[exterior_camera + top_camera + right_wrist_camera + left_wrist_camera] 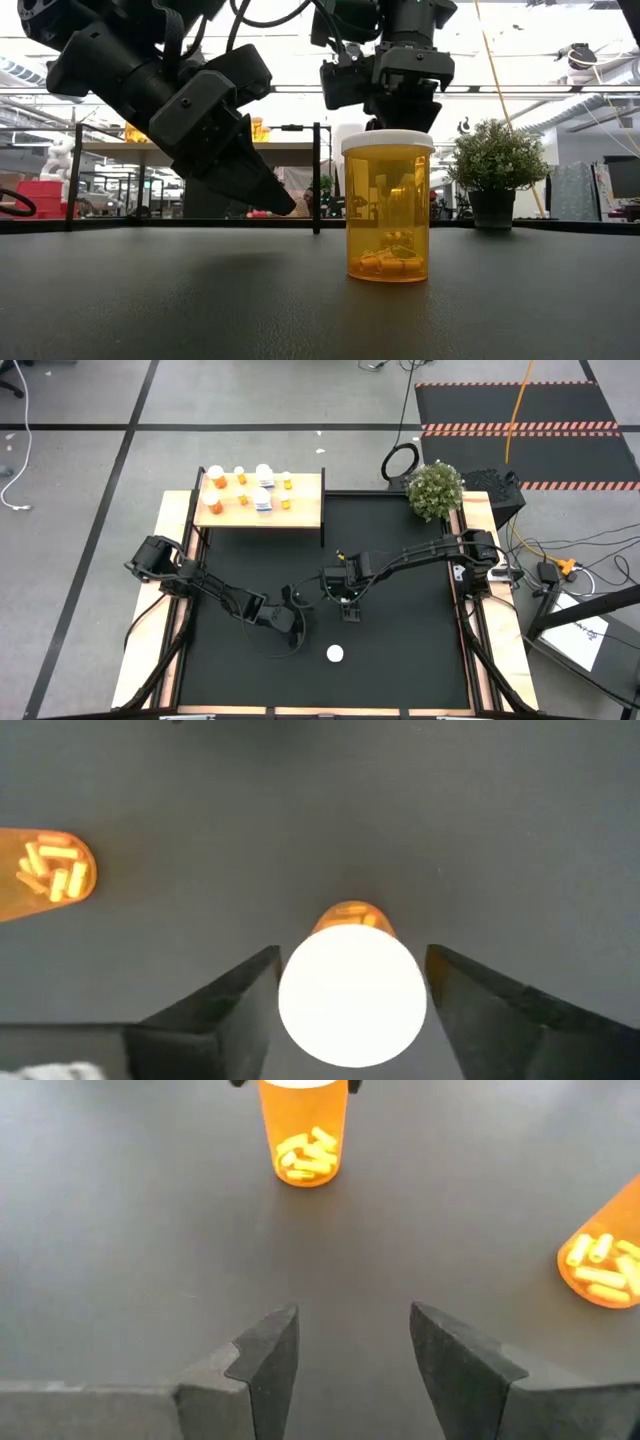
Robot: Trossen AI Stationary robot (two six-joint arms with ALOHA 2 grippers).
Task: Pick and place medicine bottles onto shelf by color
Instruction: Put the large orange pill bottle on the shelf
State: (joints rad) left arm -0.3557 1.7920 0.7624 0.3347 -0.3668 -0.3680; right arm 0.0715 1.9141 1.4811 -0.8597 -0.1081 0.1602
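Black mat, right gripper straddling orange bottle

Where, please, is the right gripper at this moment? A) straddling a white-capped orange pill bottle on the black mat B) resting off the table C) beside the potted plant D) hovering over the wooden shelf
A: the right wrist view shows the right gripper with one finger on each side of the white-capped orange pill bottle, which stands on the black mat.

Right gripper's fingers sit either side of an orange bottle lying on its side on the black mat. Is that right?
No: the orange bottle stands upright. The right wrist view looks down on its white cap, between the fingers of the right gripper, on the black mat.
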